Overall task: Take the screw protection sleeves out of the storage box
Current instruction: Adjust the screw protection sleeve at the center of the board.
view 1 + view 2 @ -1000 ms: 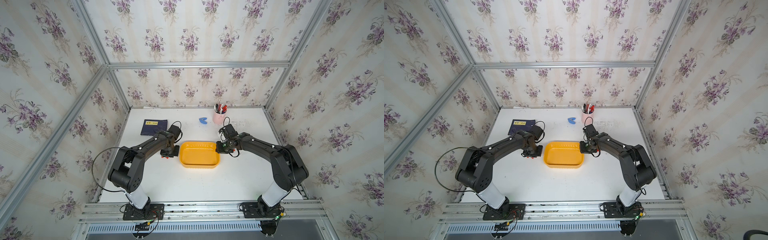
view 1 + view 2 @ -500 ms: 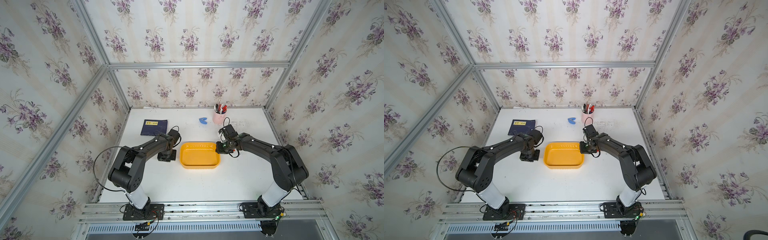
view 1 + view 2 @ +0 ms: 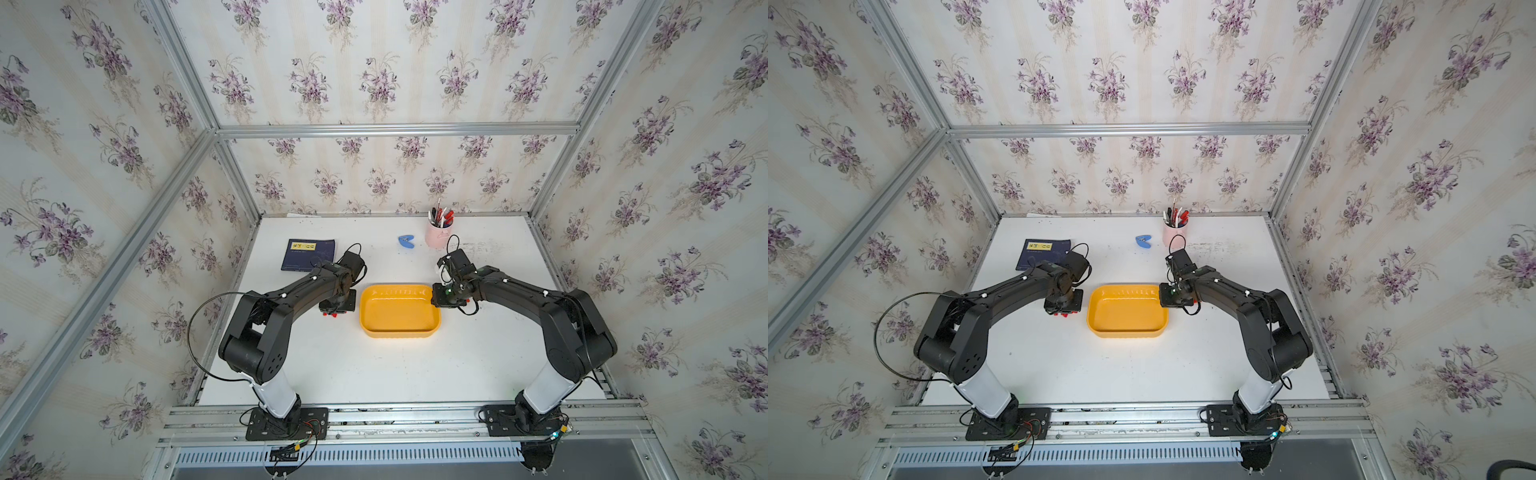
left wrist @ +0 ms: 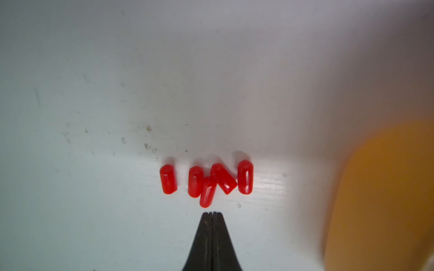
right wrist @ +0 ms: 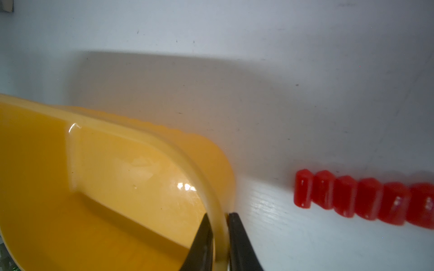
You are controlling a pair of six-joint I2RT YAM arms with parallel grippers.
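Note:
The storage box (image 3: 399, 332) is a yellow tray at the table's middle; its inside (image 3: 1125, 311) shows no sleeves. My right gripper (image 5: 219, 217) is shut on the tray's rim (image 5: 164, 140) at its far right corner (image 3: 432, 297). A row of several red screw protection sleeves (image 5: 364, 199) lies on the table beside that corner. My left gripper (image 4: 213, 213) is shut and empty, its tips just short of several more sleeves (image 4: 206, 183) lying loose left of the tray (image 4: 387, 187). In both top views a few of these sleeves (image 3: 330, 314) (image 3: 1064, 314) peek out under the left gripper (image 3: 337, 306).
A pink cup of pens (image 3: 437, 239) and a small blue object (image 3: 406, 242) stand at the back. A dark blue booklet (image 3: 307, 254) lies at the back left, just behind the left arm. Aluminium frame posts and walls close in the table.
The left gripper dipped slightly toward the front over the sleeves, then came back, uncovering them again. The right arm and the tray have not moved.

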